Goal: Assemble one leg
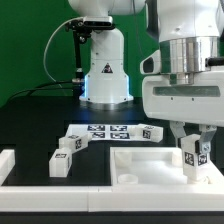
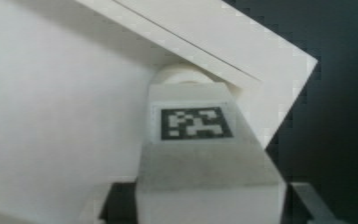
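My gripper (image 1: 190, 152) is shut on a leg (image 1: 189, 157), a small white block with a black-and-white tag, and holds it upright over the near right corner of the large flat white panel (image 1: 150, 160). In the wrist view the leg (image 2: 197, 140) fills the middle between the dark fingers (image 2: 123, 202), its far end at the panel's (image 2: 69, 110) corner. Whether the leg touches the panel I cannot tell. Other legs lie on the table: one (image 1: 62, 161) lies at the exterior view's left, another (image 1: 73, 144) lies behind it, and one (image 1: 152, 132) lies beyond the panel.
The marker board (image 1: 98, 130) lies flat on the black table behind the panel. A white block (image 1: 8, 160) stands at the exterior view's left edge. The robot's white base (image 1: 104, 75) stands at the back. A round hole (image 1: 127, 180) shows at the panel's front.
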Controlling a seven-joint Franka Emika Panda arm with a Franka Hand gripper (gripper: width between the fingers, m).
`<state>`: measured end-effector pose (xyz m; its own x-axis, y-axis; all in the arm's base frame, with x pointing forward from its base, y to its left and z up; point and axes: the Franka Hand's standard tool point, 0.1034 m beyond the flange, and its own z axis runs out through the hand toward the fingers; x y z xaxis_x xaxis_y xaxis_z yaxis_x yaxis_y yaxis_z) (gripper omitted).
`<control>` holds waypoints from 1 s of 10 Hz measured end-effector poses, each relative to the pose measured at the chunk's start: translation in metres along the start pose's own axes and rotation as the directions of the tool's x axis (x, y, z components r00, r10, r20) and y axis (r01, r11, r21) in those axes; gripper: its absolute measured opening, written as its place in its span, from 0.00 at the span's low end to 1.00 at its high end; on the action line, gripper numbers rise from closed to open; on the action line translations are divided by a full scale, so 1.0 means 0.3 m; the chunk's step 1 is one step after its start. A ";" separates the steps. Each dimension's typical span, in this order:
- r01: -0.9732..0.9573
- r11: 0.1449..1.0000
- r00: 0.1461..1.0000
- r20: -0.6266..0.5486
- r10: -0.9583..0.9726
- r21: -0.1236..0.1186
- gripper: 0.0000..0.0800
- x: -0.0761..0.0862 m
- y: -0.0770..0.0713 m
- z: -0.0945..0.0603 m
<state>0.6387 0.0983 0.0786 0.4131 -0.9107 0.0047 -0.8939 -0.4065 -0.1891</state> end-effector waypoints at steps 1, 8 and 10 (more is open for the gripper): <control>0.001 1.000 1.000 0.000 -0.001 0.000 0.36 0.000 0.000 0.000; 0.739 0.673 0.673 0.024 -0.739 -0.018 0.80 -0.029 -0.022 0.009; 0.811 0.585 0.585 0.018 -0.811 -0.020 0.81 -0.020 -0.026 0.008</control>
<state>0.6434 0.1072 0.0776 0.9696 -0.2020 0.1382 -0.1912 -0.9777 -0.0873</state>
